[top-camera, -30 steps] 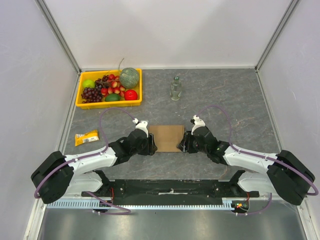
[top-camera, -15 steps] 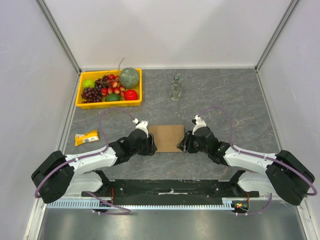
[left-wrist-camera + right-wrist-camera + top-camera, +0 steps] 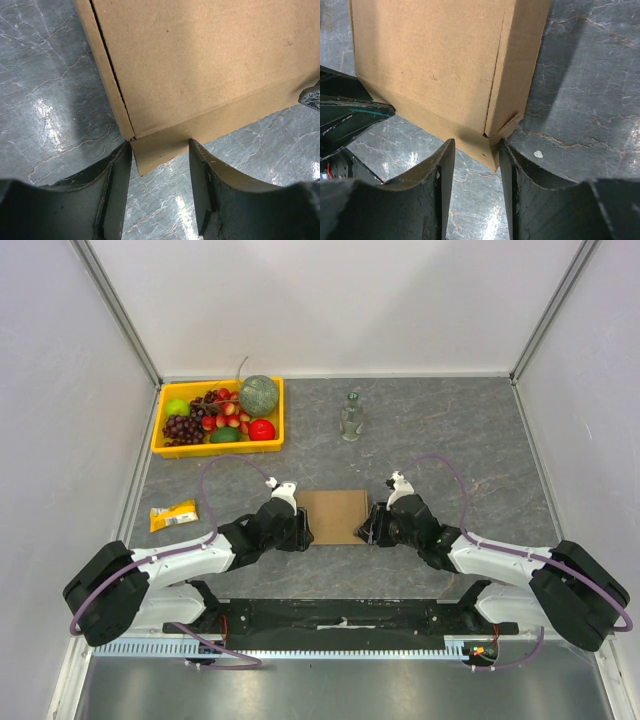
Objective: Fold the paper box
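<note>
The paper box (image 3: 333, 516) is a closed flat brown cardboard box lying at the middle of the table. My left gripper (image 3: 303, 531) is at its near left corner and my right gripper (image 3: 366, 532) at its near right corner. In the left wrist view the paper box (image 3: 200, 65) pokes a corner between my left gripper's (image 3: 160, 145) open fingers (image 3: 117, 190), touching both tips. In the right wrist view the paper box (image 3: 430, 60) likewise pokes a corner between the spread tips of the right gripper (image 3: 476, 145), and a small tab sticks out by the right finger (image 3: 520, 190).
A yellow tray (image 3: 160, 430) of fruit stands at the back left. A clear glass bottle (image 3: 350, 417) stands upright behind the box. A yellow snack packet (image 3: 174, 515) lies at the left, beside the left arm. Pale walls close in three sides of the table.
</note>
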### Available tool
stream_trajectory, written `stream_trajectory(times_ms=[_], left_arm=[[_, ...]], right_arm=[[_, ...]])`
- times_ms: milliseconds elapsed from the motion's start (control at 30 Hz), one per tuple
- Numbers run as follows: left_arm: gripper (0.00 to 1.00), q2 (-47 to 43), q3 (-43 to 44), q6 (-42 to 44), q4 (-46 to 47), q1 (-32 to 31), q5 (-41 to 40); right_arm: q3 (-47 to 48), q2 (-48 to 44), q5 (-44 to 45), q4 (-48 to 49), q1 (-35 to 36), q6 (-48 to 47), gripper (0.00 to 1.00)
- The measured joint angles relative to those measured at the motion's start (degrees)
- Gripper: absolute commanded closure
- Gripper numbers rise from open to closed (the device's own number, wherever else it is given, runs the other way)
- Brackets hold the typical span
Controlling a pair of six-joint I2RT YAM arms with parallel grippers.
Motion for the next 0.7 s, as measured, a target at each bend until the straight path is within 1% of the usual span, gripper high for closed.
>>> stream_trajectory(times_ms=[67,167,267,400,567,700], left_arm=[[0.46,0.0,0.0,0.13,0.0,0.0,-0.02],[0.46,0.0,0.0,0.31,-0.02,0.0,-0.04],[0.46,0.0,0.0,0.35,-0.02,0.0,-0.04],[0.46,0.0,0.0,0.39,-0.02,0.0,-0.04],[0.46,0.0,0.0,0.39,0.02,-0.02,0.11],[0.46,0.0,0.02,0.39,0.04,-0.02,0.13]], right_arm=[[-0.15,0.0,-0.13,0.31,-0.04,0.15,0.53],[-0.44,0.0,-0.39,0.72,-0.24,0.28,0.56],[-0.63,0.0,-0.48,0.85,-0.39,0.55,0.56],[-0.66,0.0,-0.46,0.79,-0.46,0.59,0.49],[-0.5,-0.07,-0.37,-0.07,-0.46,0.04,0.35],[0.11,-0.68,0.28,-2.25,-0.63,-1.09,0.32]])
